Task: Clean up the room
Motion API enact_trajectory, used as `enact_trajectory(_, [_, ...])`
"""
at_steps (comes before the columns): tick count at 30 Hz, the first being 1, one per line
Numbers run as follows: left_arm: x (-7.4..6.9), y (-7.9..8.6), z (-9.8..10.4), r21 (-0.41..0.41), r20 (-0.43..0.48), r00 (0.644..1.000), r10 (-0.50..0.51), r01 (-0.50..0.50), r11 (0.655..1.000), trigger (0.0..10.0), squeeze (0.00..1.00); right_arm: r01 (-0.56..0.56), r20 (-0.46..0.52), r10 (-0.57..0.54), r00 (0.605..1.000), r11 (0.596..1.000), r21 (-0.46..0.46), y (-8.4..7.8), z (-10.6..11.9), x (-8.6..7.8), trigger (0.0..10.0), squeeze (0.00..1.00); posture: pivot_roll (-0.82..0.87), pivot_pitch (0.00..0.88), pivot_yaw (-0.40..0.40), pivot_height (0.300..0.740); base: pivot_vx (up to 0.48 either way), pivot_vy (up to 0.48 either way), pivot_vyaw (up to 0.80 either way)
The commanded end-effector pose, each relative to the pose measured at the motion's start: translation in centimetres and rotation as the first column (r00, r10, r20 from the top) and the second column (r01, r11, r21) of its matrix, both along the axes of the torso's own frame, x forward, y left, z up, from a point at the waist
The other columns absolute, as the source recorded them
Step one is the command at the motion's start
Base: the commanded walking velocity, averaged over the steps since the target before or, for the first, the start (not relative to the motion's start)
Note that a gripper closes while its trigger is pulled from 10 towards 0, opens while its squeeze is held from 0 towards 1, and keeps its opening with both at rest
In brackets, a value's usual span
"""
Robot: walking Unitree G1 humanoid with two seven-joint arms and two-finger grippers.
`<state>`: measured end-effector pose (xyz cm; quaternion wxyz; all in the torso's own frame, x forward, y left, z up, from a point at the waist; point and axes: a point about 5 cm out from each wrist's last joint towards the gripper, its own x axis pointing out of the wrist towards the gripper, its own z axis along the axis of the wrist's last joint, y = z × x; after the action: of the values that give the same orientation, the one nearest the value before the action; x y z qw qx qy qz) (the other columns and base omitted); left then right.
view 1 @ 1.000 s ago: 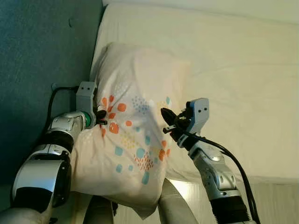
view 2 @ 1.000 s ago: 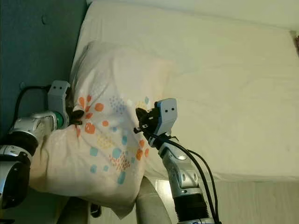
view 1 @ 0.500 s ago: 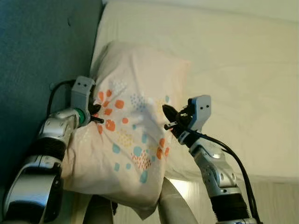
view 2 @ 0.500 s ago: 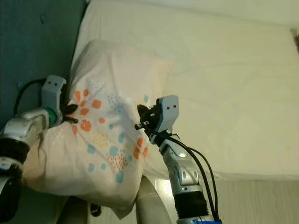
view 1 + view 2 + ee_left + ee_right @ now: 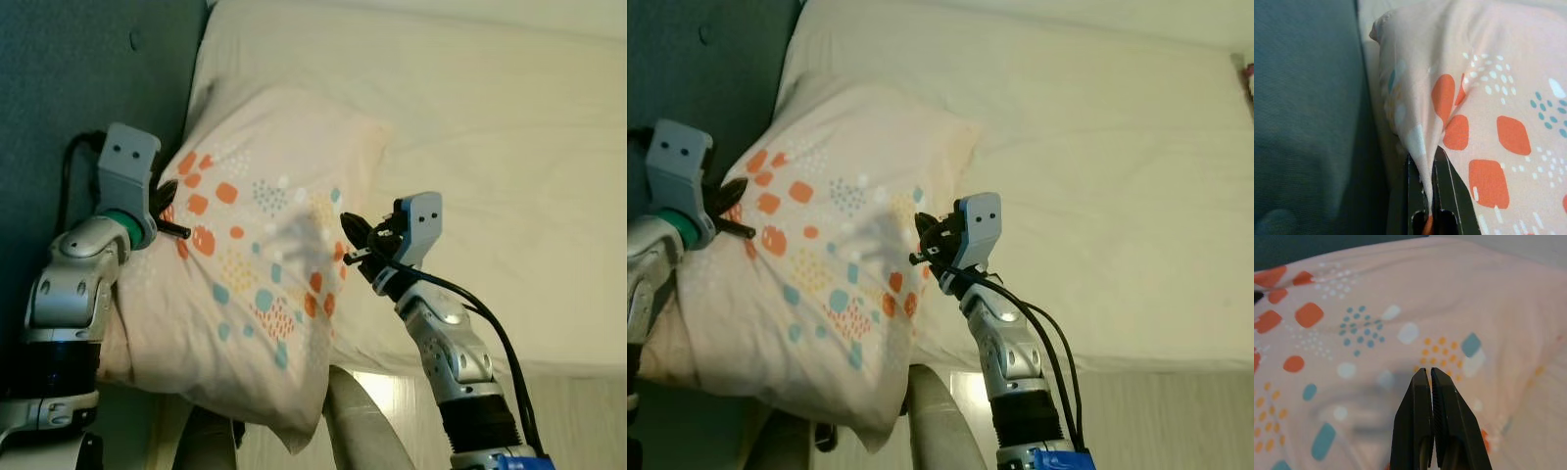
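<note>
On the bed (image 5: 509, 147), at its left edge beside the teal wall (image 5: 88, 78), lies the pillow (image 5: 265, 255): cream-pink case printed with orange, teal and yellow patches and dots. Its near end overhangs the bed's front edge, hanging above the robot's grey legs (image 5: 367, 431).

Left pincer (image 5: 168, 217): at the pillow's left side, next to the wall. Left wrist view shows its two black fingers (image 5: 1446, 196) pressed onto a pinched ridge of the pillowcase fabric, which rises in a taut fold from between them. Orange patches sit just beside the fold. Grip is on cloth only; the filling beneath cannot be judged.

Right pincer (image 5: 353, 235): at the pillow's right side, near the printed area, over the boundary between pillow and bare sheet. Right wrist view shows its fingers (image 5: 1422, 426) pressed together with nothing visible between them; the pillow surface lies beyond the tips. Whether the tips touch the fabric cannot be told. A black cable (image 5: 500, 343) runs along the right forearm.

Bed sheet: pale cream, lightly creased, spreading right of the pillow. A strip of light floor (image 5: 578, 431) shows below the bed's front edge.

Print detail near the pillow's centre is slightly blurred in both eye views.
</note>
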<state>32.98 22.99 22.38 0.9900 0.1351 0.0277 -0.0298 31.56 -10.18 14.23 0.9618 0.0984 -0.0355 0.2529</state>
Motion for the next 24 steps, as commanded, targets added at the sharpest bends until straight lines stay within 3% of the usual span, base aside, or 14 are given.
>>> enact_trajectory(1, [-0.8, 1.8, 1.8, 0.027, 0.081, 0.992, 0.093, -0.096, 0.995, 0.0, 0.0, 0.013, -0.039, -0.012, 0.999, 1.0, 0.006, -0.5, -1.2, -0.3, 10.0, 0.0, -0.01, 0.328, 0.015, 0.74, 0.0, 0.0, 0.0])
enact_trajectory(3, [-1.2, 2.0, 2.2, 0.029, 0.098, 0.987, 0.128, -0.131, 0.991, 0.0, 0.0, 0.014, -0.039, -0.013, 0.999, 1.0, 0.005, -0.5, -1.2, -0.4, 10.0, 0.0, -0.01, 0.325, 0.02, 0.74, 0.0, 0.0, 0.0])
enact_trajectory(4, [-2.2, 2.8, 2.9, 0.048, 0.147, 0.958, 0.245, -0.254, 0.966, 0.0, 0.0, 0.016, -0.038, -0.016, 0.999, 1.0, 0.005, -0.6, -1.3, -0.4, 10.0, 0.0, -0.01, 0.317, 0.026, 0.74, 0.0, 0.0, 0.0])
enact_trajectory(9, [-3.0, 3.8, 3.6, 0.047, 0.192, 0.91, 0.366, -0.381, 0.923, 0.0, 0.0, 0.018, -0.036, -0.018, 0.999, 1.0, 0.006, -0.6, -1.3, -0.4, 10.0, 0.0, 0.0, 0.314, 0.027, 0.74, 0.0, 0.0, 0.0])
enact_trajectory(12, [-4.2, 5.1, 4.9, 0.02, 0.267, 0.817, 0.512, -0.536, 0.844, 0.0, 0.0, 0.02, -0.033, -0.02, 0.999, 1.0, 0.005, -0.6, -1.3, -0.3, 10.0, 0.0, -0.01, 0.311, 0.033, 0.74, 0.0, 0.0, 0.0])
enact_trajectory(13, [-4.2, 5.1, 4.9, 0.02, 0.267, 0.817, 0.512, -0.536, 0.844, 0.0, 0.0, 0.02, -0.033, -0.02, 0.999, 1.0, 0.005, -0.6, -1.3, -0.3, 10.0, 0.0, -0.01, 0.311, 0.033, 0.74, 0.0, 0.0, 0.0])
enact_trajectory(17, [-4.7, 6.0, 6.4, -0.008, 0.328, 0.746, 0.579, -0.611, 0.792, 0.0, 0.0, 0.024, -0.032, -0.024, 0.999, 1.0, 0.003, -0.8, -1.4, -0.3, 10.0, 0.0, -0.01, 0.311, 0.033, 0.74, 0.0, 0.0, 0.0])
enact_trajectory(18, [-4.7, 6.0, 6.4, -0.008, 0.328, 0.746, 0.579, -0.611, 0.792, 0.0, 0.0, 0.024, -0.032, -0.024, 0.999, 1.0, 0.003, -0.8, -1.4, -0.3, 10.0, 0.0, -0.01, 0.311, 0.033, 0.74, 0.0, 0.0, 0.0])
enact_trajectory(21, [-5.3, 6.5, 7.6, -0.024, 0.384, 0.688, 0.616, -0.66, 0.751, 0.0, 0.0, 0.025, -0.032, -0.025, 0.999, 1.0, 0.004, -0.8, -1.4, -0.4, 10.0, 0.0, -0.01, 0.311, 0.034, 0.74, 0.0, 0.0, 0.0])
enact_trajectory(24, [-5.4, 6.7, 8.0, -0.036, 0.39, 0.673, 0.629, -0.671, 0.741, 0.0, 0.0, 0.025, -0.032, -0.024, 0.999, 1.0, 0.004, -0.8, -1.4, -0.4, 10.0, 0.0, -0.01, 0.312, 0.034, 0.74, 0.0, 0.0, 0.0])
